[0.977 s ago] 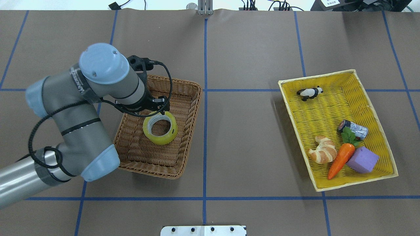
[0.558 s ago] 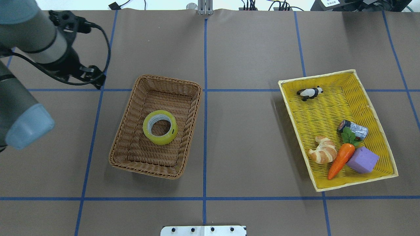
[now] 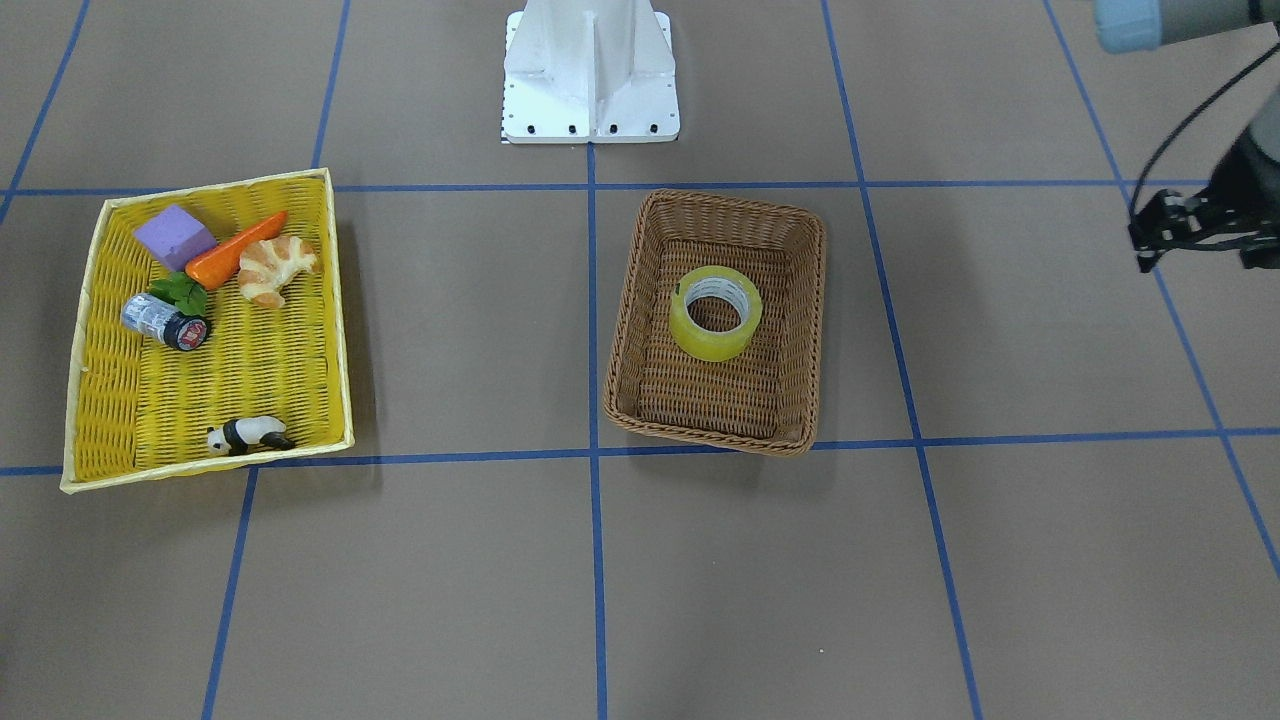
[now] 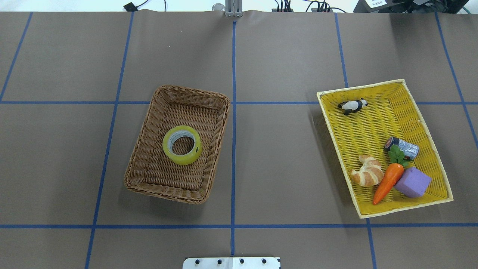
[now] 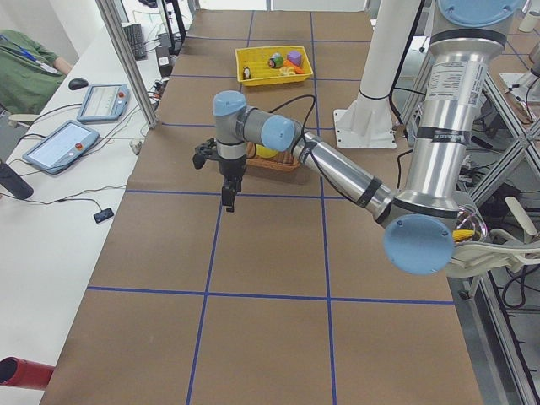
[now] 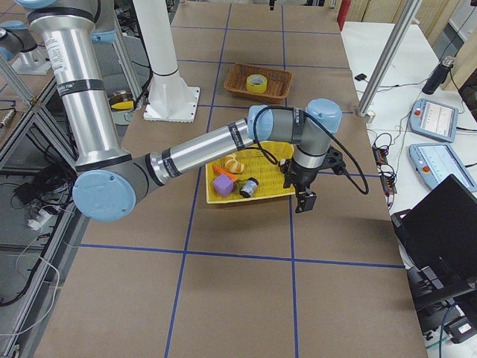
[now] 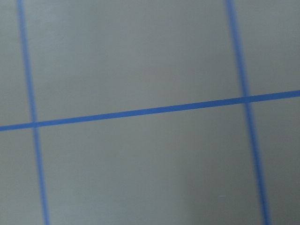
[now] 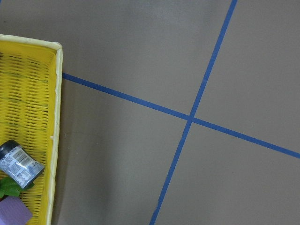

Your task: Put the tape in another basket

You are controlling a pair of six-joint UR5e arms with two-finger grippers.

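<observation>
Tape (image 4: 182, 145): lies flat on the floor of the brown wicker basket (image 4: 190, 90), hole facing up, a little toward the basket's far right side. Nothing is touching it. The basket sits on the counter (image 4: 283, 149), left of the centre line.

Left arm (image 5: 261, 131): off to the left of the basket, well apart from it, wrist pointing down over bare counter. Left jaws hold nothing. They are open, and show only at the edge of the front view and small in the side view. My left wrist camera sees only brown counter and blue grid lines.

Right arm (image 6: 223, 142): raised over the counter, just beside the right side of the yellow tray (image 4: 403, 208). Right jaws: open.

Yellow tray, right half of the counter, holds 5 items: panda figure (image 4: 352, 106) at the far end; silver can (image 4: 402, 146), croissant (image 4: 368, 171), carrot (image 4: 388, 183) and purple block (image 4: 412, 182) grouped at the near end.
</observation>
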